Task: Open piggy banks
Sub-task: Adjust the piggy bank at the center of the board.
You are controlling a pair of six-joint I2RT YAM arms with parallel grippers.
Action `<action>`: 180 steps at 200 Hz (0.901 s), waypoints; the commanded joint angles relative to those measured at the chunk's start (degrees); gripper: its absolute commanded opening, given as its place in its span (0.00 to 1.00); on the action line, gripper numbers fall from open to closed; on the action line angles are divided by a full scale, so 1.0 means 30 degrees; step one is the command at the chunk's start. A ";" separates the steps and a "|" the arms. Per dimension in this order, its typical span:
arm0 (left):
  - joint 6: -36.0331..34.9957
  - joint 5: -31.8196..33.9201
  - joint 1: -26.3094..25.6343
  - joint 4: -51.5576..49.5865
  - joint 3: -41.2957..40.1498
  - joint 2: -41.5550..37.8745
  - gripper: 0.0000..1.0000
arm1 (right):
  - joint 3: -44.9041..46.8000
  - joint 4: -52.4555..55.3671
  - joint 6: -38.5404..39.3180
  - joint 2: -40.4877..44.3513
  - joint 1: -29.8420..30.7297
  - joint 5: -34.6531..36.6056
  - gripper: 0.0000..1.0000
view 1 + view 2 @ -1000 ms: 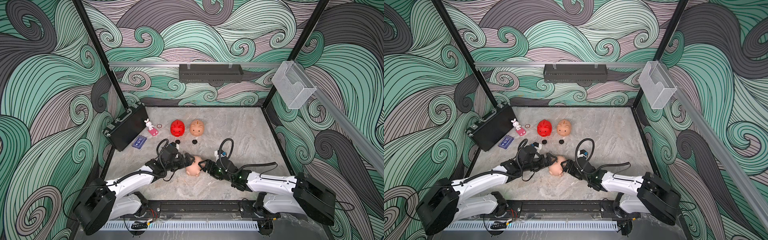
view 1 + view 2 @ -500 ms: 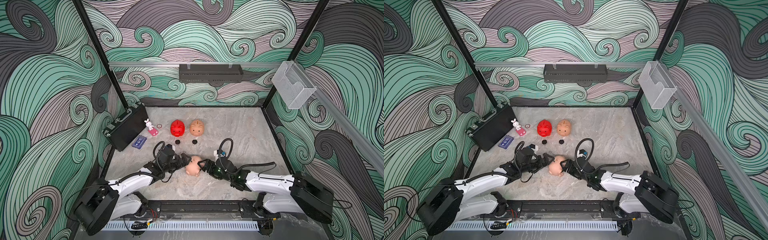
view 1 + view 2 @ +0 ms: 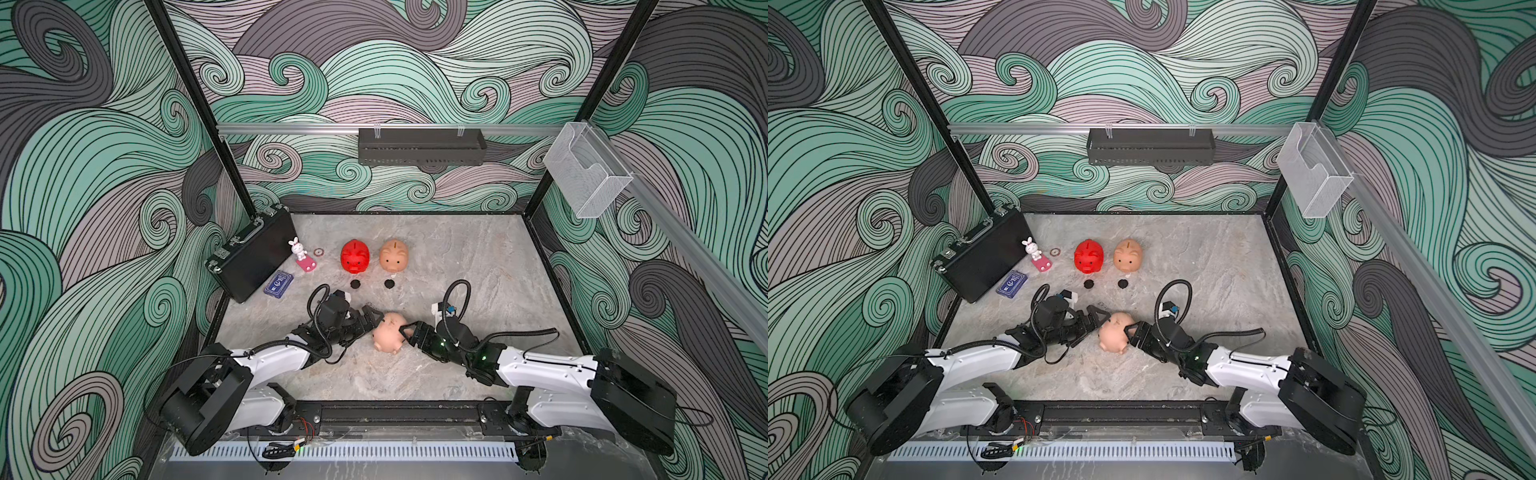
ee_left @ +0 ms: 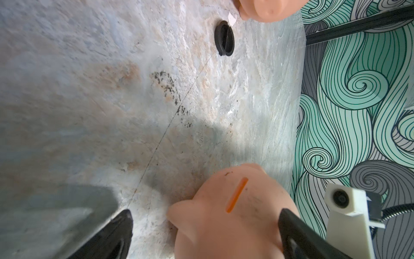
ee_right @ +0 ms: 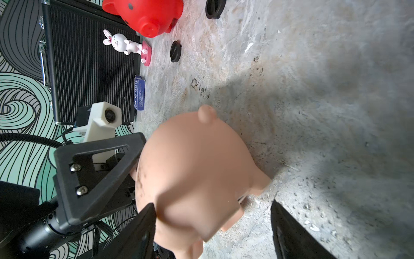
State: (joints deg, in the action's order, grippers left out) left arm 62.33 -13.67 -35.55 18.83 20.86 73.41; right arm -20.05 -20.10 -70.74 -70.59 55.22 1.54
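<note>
In both top views, a small peach-pink plastic piggy bank [image 3: 388, 338] [image 3: 1117, 337] lies tipped on the grey marbled surface [image 3: 478, 270] [image 3: 1217, 266] near the front, between two black-and-white robot arms. The left pincer [image 3: 372, 319] [image 3: 1099, 316] stands wide apart at the pig's left flank, one black finger close against it. The right pincer [image 3: 405, 332] [image 3: 1130, 332] reaches in from the opposite flank, its jaws apart around the pig's rear; whether they press on it cannot be told. Farther back, a bright red plastic piggy bank [image 3: 354, 256] [image 3: 1088, 256] and a second peach-pink piggy bank [image 3: 393, 255] [image 3: 1128, 254] stand upright side by side, each with a loose black round plug [image 3: 354, 284] [image 3: 1088, 284] and [image 3: 389, 284] [image 3: 1122, 284] on the surface just before it. To their left are a white rabbit figurine on a pink base [image 3: 302, 254] [image 3: 1037, 252], a blue card box [image 3: 278, 284] [image 3: 1011, 284] and a black ribbed case [image 3: 251, 253] [image 3: 982, 255].

The left wrist view shows the near pig's coin slot [image 4: 236, 194] facing the camera, one left finger [image 4: 298, 235] against its side, the other [image 4: 112, 235] well apart.

The right wrist view shows the pig's smooth rear [image 5: 195, 170] between the right fingers [image 5: 139, 233], with a gap to the far one.
</note>
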 commanded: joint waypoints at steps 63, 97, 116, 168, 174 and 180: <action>0.0875 -0.0889 0.0103 0.2672 -0.0361 0.1290 0.99 | 0.1030 0.4384 0.0172 -0.0964 -0.0199 0.0638 0.78; 0.1094 -0.1008 0.0102 0.3651 -0.0508 0.1687 0.96 | 0.1065 0.4381 0.0201 -0.0934 -0.0210 0.0687 0.78; 0.1164 -0.1141 0.0102 0.4298 -0.0567 0.1889 0.95 | 0.1060 0.4385 0.0201 -0.0959 -0.0214 0.0671 0.78; 0.1304 -0.1427 0.0102 0.5922 -0.0857 0.2504 0.94 | 0.1031 0.4356 0.0229 -0.1018 -0.0289 0.0578 0.77; 0.1326 -0.1443 0.0102 0.6156 -0.0911 0.2570 0.94 | 0.1035 0.4341 0.0230 -0.1001 -0.0301 0.0582 0.78; 0.1398 -0.1474 0.0093 0.6424 -0.0962 0.2550 0.94 | 0.1058 0.4355 0.0223 -0.0993 -0.0302 0.0581 0.78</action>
State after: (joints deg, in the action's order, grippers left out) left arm 65.71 -17.04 -35.38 33.52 18.74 80.25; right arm -19.92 -20.18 -70.74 -70.70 54.94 1.52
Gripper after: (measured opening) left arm 0.941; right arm 0.775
